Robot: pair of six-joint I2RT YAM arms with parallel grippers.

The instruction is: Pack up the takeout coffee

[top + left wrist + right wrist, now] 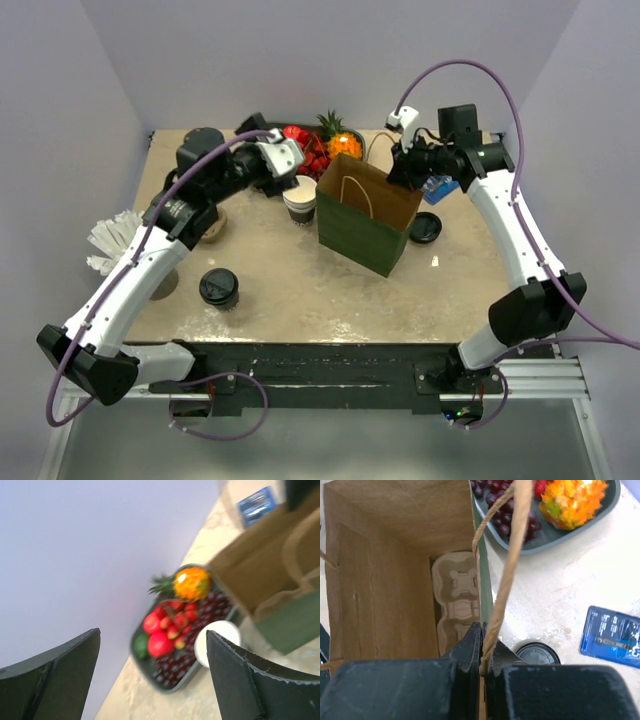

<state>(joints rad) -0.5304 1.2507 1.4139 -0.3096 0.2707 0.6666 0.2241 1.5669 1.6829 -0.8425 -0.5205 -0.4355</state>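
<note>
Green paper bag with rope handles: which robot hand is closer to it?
Right. The right hand is shut on the green paper bag at its top edge; the left hand hangs open off the bag's left side, apart from it.

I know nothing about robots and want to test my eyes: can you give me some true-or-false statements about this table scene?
1. The right gripper is pinching the top edge of the paper bag. True.
2. The lidded coffee is inside the bag. False: it stands on the table, left of the bag.
3. The left gripper is open and holds nothing. True.
4. The bag is empty. False: a cardboard cup carrier lies inside.
</note>
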